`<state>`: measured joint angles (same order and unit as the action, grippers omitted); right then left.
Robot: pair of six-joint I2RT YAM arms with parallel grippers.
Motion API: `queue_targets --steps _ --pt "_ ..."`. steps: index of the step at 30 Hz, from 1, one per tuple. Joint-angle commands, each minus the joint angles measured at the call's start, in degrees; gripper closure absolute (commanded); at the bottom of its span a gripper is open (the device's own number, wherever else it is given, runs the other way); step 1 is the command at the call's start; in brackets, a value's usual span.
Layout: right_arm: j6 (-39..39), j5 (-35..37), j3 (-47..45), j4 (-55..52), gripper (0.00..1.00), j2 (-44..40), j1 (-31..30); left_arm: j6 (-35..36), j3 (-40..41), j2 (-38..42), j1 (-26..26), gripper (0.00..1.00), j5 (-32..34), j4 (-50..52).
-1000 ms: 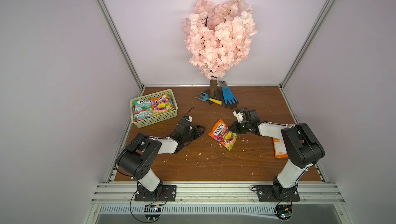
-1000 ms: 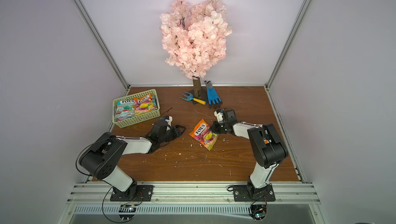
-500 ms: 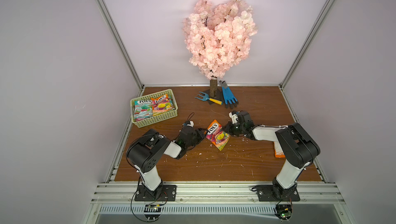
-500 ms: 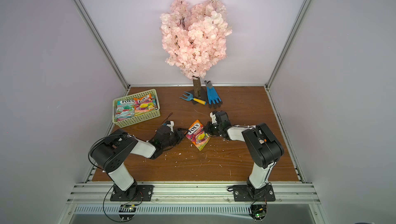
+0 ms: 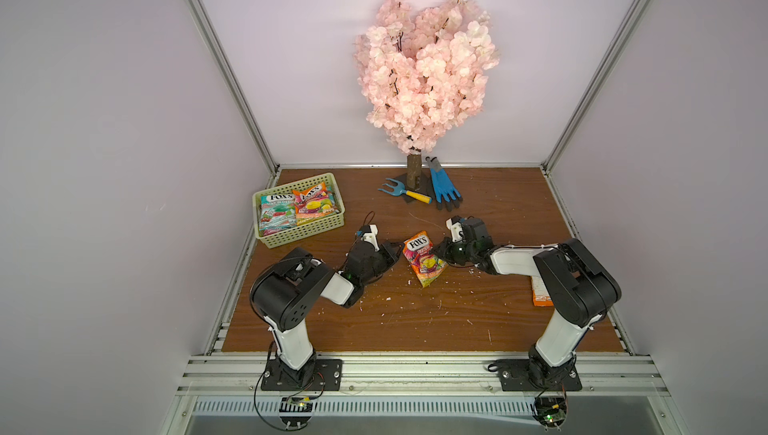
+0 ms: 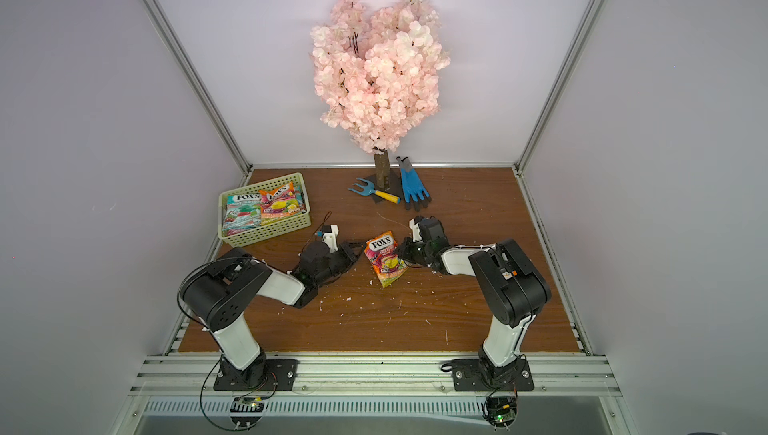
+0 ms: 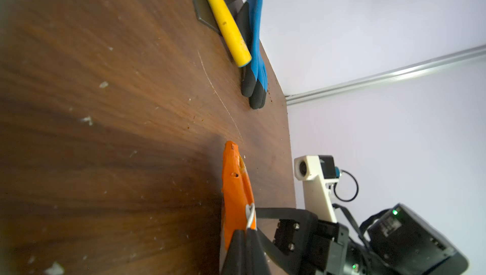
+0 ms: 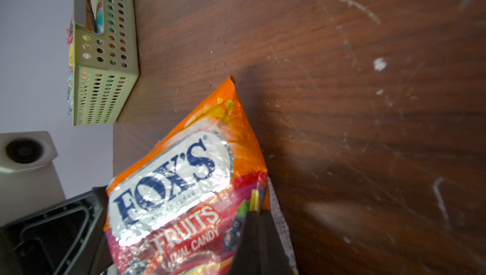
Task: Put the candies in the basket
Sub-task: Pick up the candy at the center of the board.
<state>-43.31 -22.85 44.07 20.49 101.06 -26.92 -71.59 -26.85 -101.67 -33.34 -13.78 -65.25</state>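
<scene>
An orange FOX'S candy bag (image 5: pixel 422 260) (image 6: pixel 384 261) hangs low over the middle of the brown table, pinched from both sides. My left gripper (image 5: pixel 398 255) (image 7: pixel 247 230) is shut on its left edge, where the bag (image 7: pixel 232 181) shows edge-on. My right gripper (image 5: pixel 436 252) (image 8: pixel 256 212) is shut on the right edge of the bag (image 8: pixel 184 176). The pale green basket (image 5: pixel 299 236) (image 6: pixel 266 234) (image 8: pixel 105 76) stands at the back left, with teal and orange candies (image 5: pixel 297 206) inside. Another orange bag (image 5: pixel 540 293) lies partly hidden behind my right arm.
A pink blossom tree (image 5: pixel 424 75) stands at the back middle, with a blue glove (image 5: pixel 444 189) and a blue fork with a yellow handle (image 5: pixel 405 192) at its foot. White crumbs dot the table. Aluminium rails edge the table (image 5: pixel 415 316).
My right gripper carried the orange bag leftward toward the left arm. My left gripper swung in to meet it and shut on the bag's left edge.
</scene>
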Motion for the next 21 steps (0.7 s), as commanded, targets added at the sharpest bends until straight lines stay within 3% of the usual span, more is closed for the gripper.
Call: queue_targets --steps 1,4,8,15,21 --pt "1.2 -0.1 -0.8 0.4 0.92 -1.6 -0.2 1.2 -0.4 -0.2 1.5 1.00 -3.0 -2.8" --pt "4.9 2.5 0.3 -1.1 0.74 -4.8 0.1 1.6 0.4 1.0 4.1 1.00 -5.6 -2.4" --pt "12.6 10.6 4.0 -7.0 0.40 -11.4 0.3 4.4 -1.2 4.0 8.0 1.00 -10.6 5.9" --pt "24.3 19.3 7.3 -11.6 0.02 -19.8 0.4 25.2 -16.7 13.3 12.2 1.00 -12.3 45.6" --pt "29.9 23.5 4.5 -9.5 0.01 -24.0 0.4 43.4 -38.1 11.7 18.9 1.00 -12.7 77.0"
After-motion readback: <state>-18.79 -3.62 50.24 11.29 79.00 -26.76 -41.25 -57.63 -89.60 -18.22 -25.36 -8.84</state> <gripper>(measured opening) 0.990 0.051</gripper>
